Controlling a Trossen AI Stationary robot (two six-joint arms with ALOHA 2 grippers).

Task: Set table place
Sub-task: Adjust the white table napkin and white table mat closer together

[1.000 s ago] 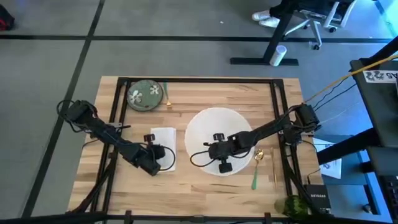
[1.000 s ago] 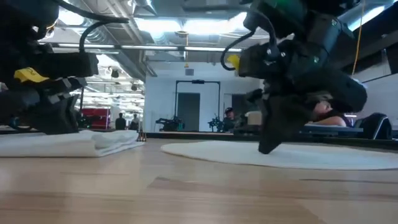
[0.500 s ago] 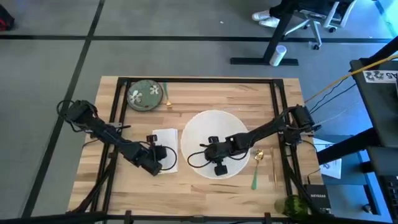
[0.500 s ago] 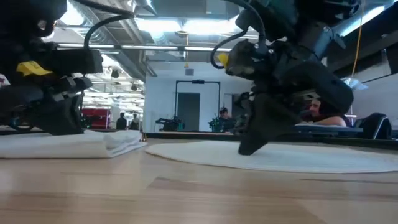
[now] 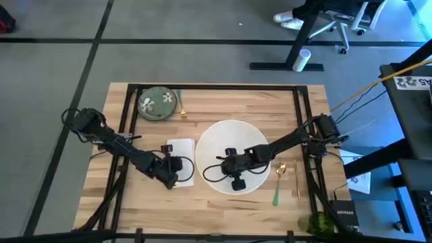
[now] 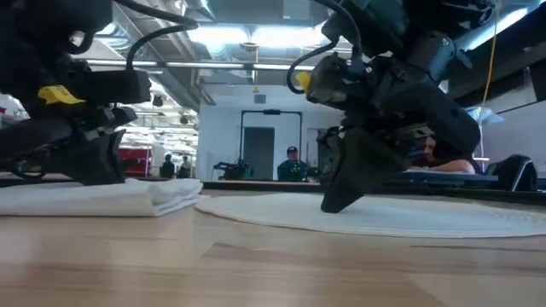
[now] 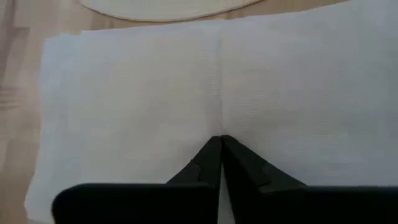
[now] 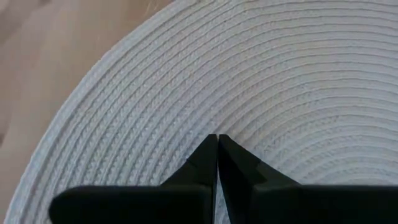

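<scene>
napkin [image 5: 179, 151] long axis toward table's [image 5: 223, 206] far edge

Left pincer [image 7: 220, 140] fingers together, tips over white napkin [image 7: 124, 93]; round woven mat edge [image 7: 168, 7] beyond.

Office chair [image 5: 337, 20], person [image 6: 292, 162] beyond table

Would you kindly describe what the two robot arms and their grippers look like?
Both arms are dark, jointed and slender, with black cables looping near the wrists. The left gripper and right gripper each end in two black, wedge-shaped jaws tapering to a point. In the low view, each wrist housing carries a small yellow marking.
</scene>
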